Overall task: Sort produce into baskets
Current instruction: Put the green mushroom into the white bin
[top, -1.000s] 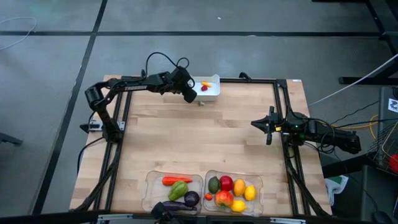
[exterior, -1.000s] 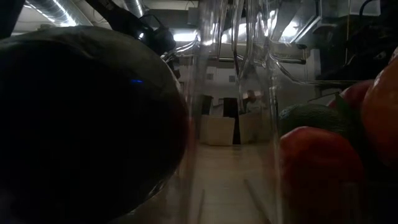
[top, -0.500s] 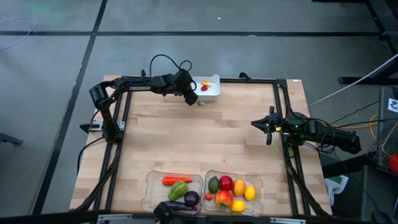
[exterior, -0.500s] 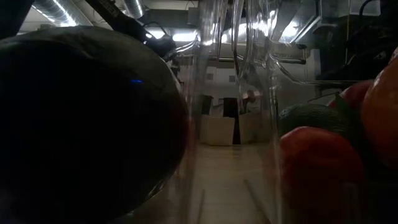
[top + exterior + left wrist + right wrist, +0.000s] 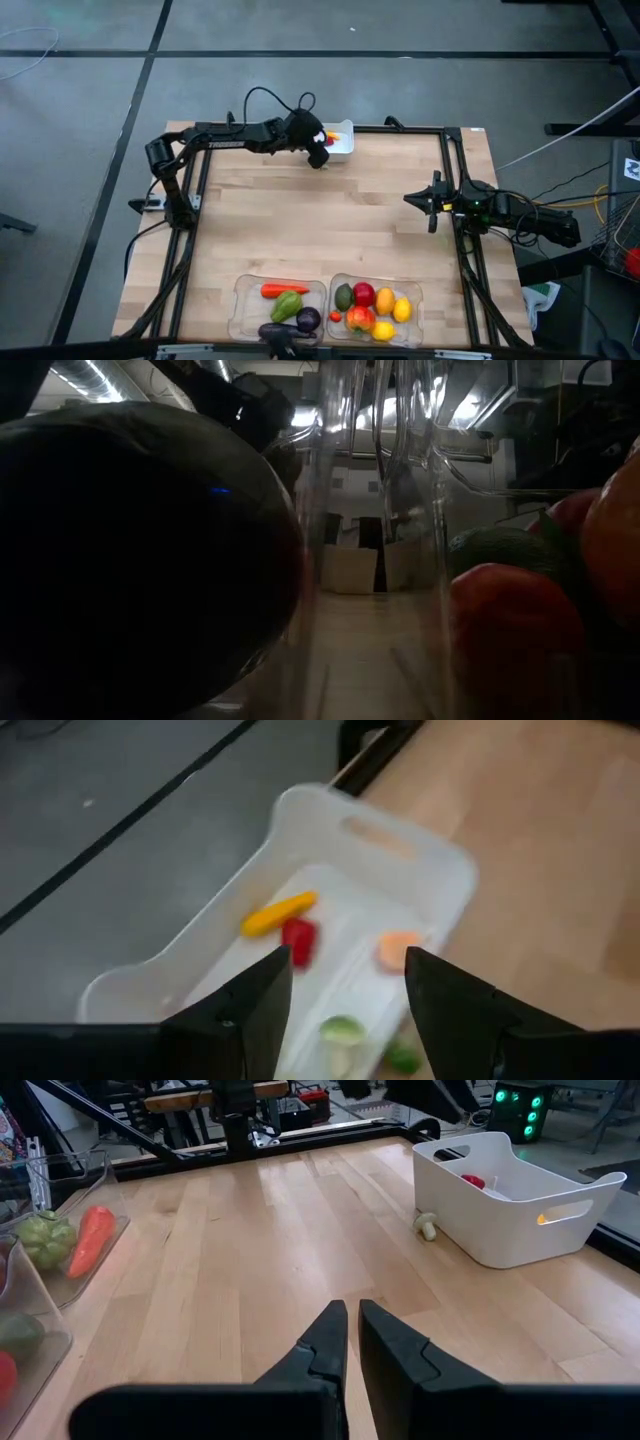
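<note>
My left gripper [image 5: 319, 157] is open at the table's far edge, above the white bin's near-left corner [image 5: 300, 815]. The white bin [image 5: 338, 141] holds a yellow piece [image 5: 279, 913], a red piece [image 5: 297, 940] and an orange piece [image 5: 398, 949]. A small green and white piece [image 5: 341, 1031] shows in the bin between my left fingers; in the right wrist view another [image 5: 428, 1227] lies on the table against the bin's wall. The left clear tray [image 5: 240, 300] holds a carrot [image 5: 283, 290], a green pepper and an eggplant. The right clear tray [image 5: 415, 300] holds several fruits. My right gripper [image 5: 412, 199] is shut and empty by the table's right edge.
Bare wood [image 5: 320, 220] spans the table's middle, between the bin and the two trays at the near edge. Black frame rails [image 5: 190, 240] run along the table's left and right sides. In the low view the dark eggplant [image 5: 130, 560] and the tray walls block most of the picture.
My left gripper has moved a short way toward the table's right edge, along the bin's near side. It now stands over the small green piece, which showed bare on the table before. It stays open.
</note>
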Controlling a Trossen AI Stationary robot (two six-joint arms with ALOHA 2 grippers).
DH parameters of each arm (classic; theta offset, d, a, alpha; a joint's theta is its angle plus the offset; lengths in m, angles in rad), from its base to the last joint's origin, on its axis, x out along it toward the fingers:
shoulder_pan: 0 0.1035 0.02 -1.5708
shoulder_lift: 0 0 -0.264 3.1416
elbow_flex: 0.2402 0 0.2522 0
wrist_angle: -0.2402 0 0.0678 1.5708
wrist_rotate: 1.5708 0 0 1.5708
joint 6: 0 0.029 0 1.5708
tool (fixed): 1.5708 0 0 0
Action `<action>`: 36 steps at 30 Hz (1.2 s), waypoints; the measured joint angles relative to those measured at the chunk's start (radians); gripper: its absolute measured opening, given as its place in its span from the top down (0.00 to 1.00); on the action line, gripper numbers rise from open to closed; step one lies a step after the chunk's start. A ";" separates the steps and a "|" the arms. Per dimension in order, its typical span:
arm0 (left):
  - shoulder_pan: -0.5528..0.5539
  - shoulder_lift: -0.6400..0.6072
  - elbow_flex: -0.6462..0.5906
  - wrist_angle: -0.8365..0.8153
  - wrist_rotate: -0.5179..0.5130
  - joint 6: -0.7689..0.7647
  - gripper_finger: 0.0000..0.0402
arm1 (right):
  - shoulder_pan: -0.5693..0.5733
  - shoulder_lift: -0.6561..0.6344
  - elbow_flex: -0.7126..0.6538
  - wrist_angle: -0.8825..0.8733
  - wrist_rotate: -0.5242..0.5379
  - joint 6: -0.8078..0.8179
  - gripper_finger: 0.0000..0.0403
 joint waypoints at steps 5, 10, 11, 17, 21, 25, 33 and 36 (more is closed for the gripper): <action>-0.072 0.000 0.018 0.015 0.001 0.000 0.52 | 0.000 0.000 0.000 0.000 0.000 0.000 0.92; -0.158 0.000 0.018 0.002 0.001 -0.147 0.52 | 0.000 0.000 0.000 0.000 0.000 0.001 0.92; -0.174 0.001 0.018 0.002 0.001 -0.208 0.52 | 0.000 0.000 0.000 0.000 0.000 0.001 0.92; -0.240 0.010 0.017 -0.057 -0.029 -0.512 0.52 | 0.000 0.000 0.000 0.000 0.000 0.001 0.92; -0.261 0.034 0.011 -0.083 -0.056 -0.606 0.52 | 0.000 0.000 0.000 0.000 0.000 0.001 0.92; -0.257 0.073 0.011 -0.106 -0.070 -0.640 0.52 | 0.000 0.000 0.000 0.000 -0.002 0.001 0.92; -0.200 0.142 0.010 -0.103 -0.079 -0.720 0.52 | 0.000 0.000 0.000 0.000 -0.003 0.001 0.92; -0.179 0.165 0.010 -0.098 -0.080 -0.777 0.52 | 0.000 0.000 0.000 -0.001 -0.004 0.001 0.92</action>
